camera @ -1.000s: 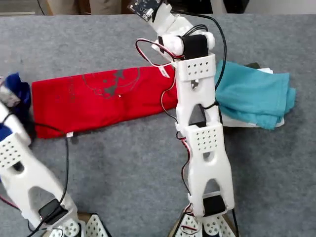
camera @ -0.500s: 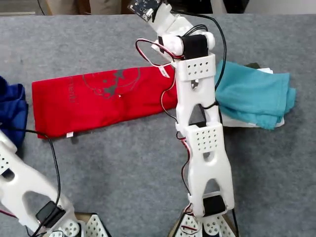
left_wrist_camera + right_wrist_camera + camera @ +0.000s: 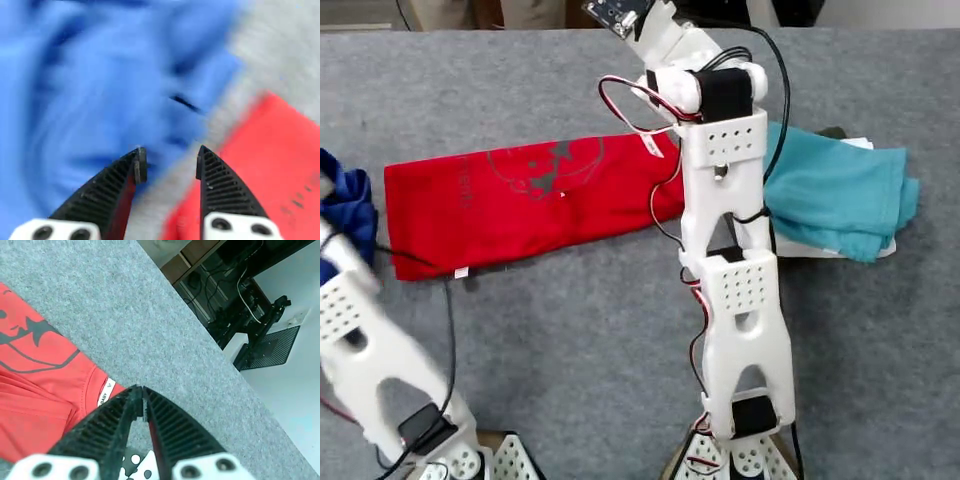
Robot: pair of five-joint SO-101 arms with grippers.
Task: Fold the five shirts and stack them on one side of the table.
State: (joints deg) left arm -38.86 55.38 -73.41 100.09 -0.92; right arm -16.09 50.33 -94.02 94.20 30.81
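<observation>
Holds the left fingers (image 3: 139,167) partly open over the blue shirt (image 3: 345,200), just beside one end of the red shirt (image 3: 520,205). Holds the right fingers (image 3: 142,400) pressed together, gripping nothing, above the red shirt's other end. Has a folded teal shirt (image 3: 840,200) past that end, on the surface (image 3: 570,350).

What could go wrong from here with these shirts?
The left gripper is open right over where the blue shirt meets the red shirt; closing there might catch both and pull the red fold apart. The right arm lies across the red shirt's end beside the teal shirt; a low swing could rumple either.
</observation>
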